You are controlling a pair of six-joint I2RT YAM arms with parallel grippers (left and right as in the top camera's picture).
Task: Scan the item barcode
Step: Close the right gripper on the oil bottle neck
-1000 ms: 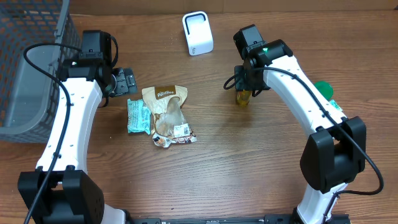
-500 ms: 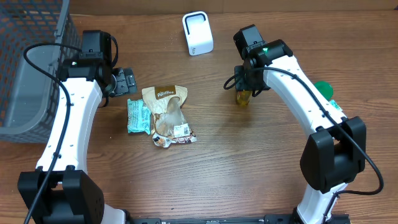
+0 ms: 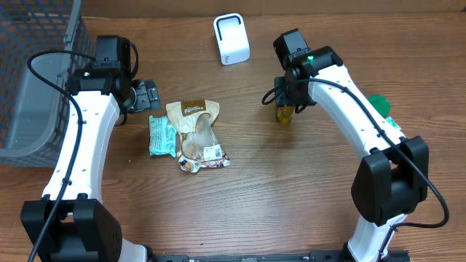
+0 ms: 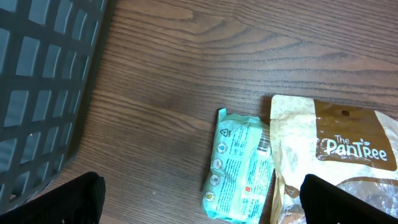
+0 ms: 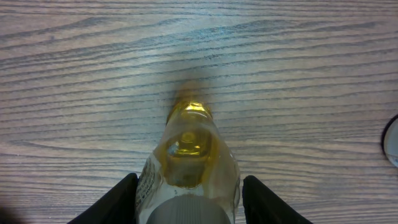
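Indoors, wood-grain table (image 3: 255, 204), grey basket (image 3: 36, 73) at left, left fingers (image 4: 62, 202) apart, right fingers (image 5: 118, 205) part open around bottle (image 5: 189, 155).

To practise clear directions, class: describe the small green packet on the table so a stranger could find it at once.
From the dark mesh basket at far left, look right to the cluster of snack bags. The green packet is leftmost, flat beside the tan Pantree pouch, and the only mint-coloured one.
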